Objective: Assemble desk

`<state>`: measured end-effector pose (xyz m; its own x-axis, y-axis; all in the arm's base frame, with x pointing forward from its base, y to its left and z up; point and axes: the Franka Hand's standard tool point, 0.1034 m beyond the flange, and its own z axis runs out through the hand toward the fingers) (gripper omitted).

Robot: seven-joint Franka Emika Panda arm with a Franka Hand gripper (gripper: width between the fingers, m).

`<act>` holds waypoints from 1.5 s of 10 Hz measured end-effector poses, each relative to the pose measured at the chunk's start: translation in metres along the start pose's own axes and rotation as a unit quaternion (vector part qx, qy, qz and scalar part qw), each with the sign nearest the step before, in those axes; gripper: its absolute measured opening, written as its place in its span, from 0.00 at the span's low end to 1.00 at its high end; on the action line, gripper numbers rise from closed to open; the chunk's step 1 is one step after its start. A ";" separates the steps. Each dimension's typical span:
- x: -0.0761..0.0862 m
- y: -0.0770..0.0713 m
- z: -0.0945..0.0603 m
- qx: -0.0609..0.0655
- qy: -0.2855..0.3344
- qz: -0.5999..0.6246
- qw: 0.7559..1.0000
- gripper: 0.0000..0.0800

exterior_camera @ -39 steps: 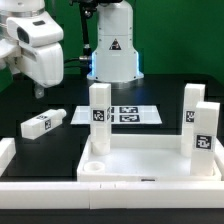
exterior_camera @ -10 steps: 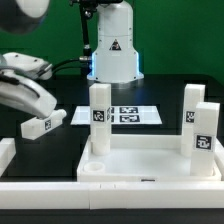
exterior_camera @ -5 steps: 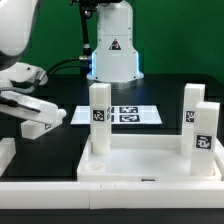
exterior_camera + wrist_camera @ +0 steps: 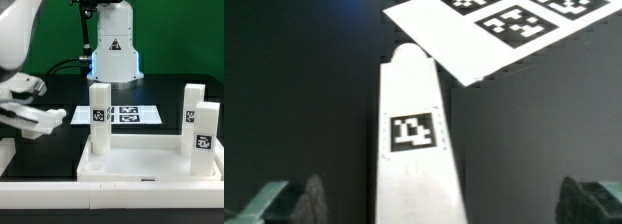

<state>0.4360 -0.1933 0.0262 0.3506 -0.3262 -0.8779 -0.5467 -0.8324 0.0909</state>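
The desk's white tabletop point(image 4: 150, 162) lies upside down at the front, with three tagged legs standing in its corner sockets point(image 4: 99, 122) point(image 4: 191, 112) point(image 4: 204, 140). One front corner socket point(image 4: 92, 168) has nothing in it. The loose fourth leg point(image 4: 416, 150) lies flat on the black table, its tag facing up. In the exterior view it is hidden behind my gripper point(image 4: 40, 120) at the exterior view's left. My gripper point(image 4: 446, 203) is open and straddles the leg, with a finger point(image 4: 295, 200) on either side, not touching it.
The marker board point(image 4: 130, 115) point(image 4: 509, 30) lies flat just beyond the loose leg's far end. A low white border wall point(image 4: 6, 155) runs at the exterior view's left. The robot's base point(image 4: 112, 50) stands at the back.
My gripper has come down onto the loose leg, and now covers it. It stayed open. The tabletop and standing legs have not moved.
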 end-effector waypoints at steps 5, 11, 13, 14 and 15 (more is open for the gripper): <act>0.011 0.001 0.011 -0.003 0.002 0.015 1.000 0.81; -0.004 -0.006 -0.010 -0.004 0.017 0.005 1.000 0.36; -0.036 -0.022 -0.061 -0.004 0.088 -0.022 0.996 0.36; -0.043 -0.019 -0.070 -0.025 0.109 -0.045 0.993 0.36; -0.033 -0.024 -0.076 -0.023 0.163 -0.049 0.985 0.36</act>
<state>0.4950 -0.1964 0.0886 0.6304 -0.3635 -0.6859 -0.4654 -0.8841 0.0407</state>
